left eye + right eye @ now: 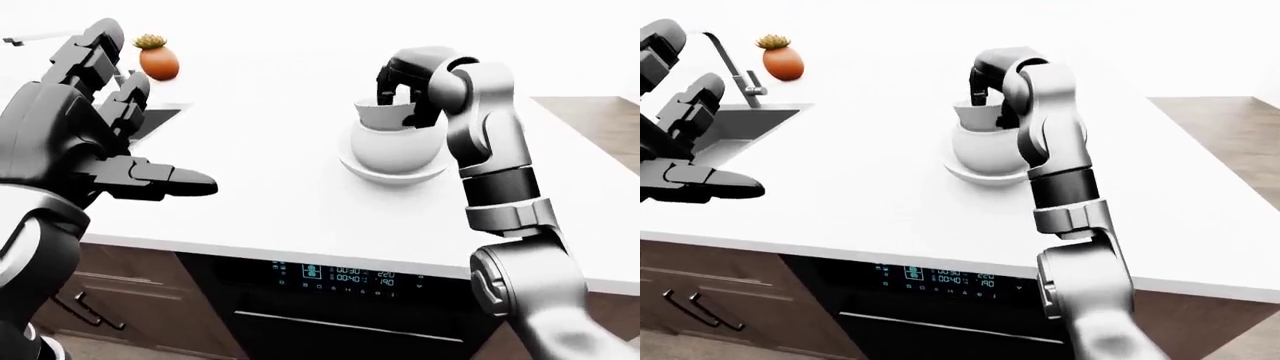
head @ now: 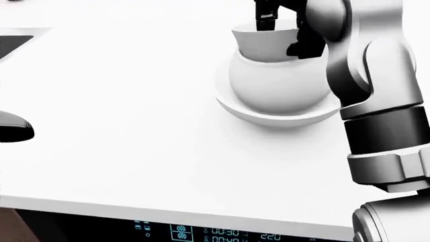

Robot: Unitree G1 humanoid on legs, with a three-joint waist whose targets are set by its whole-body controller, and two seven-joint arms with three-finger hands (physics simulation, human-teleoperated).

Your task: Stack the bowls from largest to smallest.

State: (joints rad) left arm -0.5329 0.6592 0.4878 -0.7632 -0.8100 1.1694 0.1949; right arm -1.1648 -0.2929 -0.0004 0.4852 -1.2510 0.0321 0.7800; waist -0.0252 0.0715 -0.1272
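White and matte, three bowls sit nested on the worktop (image 1: pixel 280 202), right of centre in the left-eye view. The large bowl (image 2: pixel 268 115) is wide and shallow, only its rim showing as a saucer-like lip around the rest. The mid bowl (image 2: pixel 275 88) stands in it, deep and round-bellied, upright. The small bowl (image 2: pixel 265 44) rests in the mid bowl's mouth, tilted, its rim higher on the head view's left; whether it is fully seated cannot be told.

The right hand (image 1: pixel 405 86) comes down over the stack from the top of the view, its arm bending up from the lower right. Its dark fingers (image 2: pixel 268 15) close round the small bowl's rim, one reaching down inside the bowl and another pressing the outer wall on the right, so the hand pinches that bowl's edge.

The left hand (image 1: pixel 110 142) hovers at the left of the left-eye view, well apart from the bowls, fingers spread, one pointing flat toward the right and the others raised. It holds nothing and touches nothing.

Top left in the right-eye view are a sink (image 1: pixel 750 124) with a tap (image 1: pixel 735 67), and an orange pot (image 1: pixel 782 61) with a small green plant. Below the worktop's near edge an oven panel (image 1: pixel 335 276) glows with blue digits beside dark wood cabinets (image 1: pixel 710 292).
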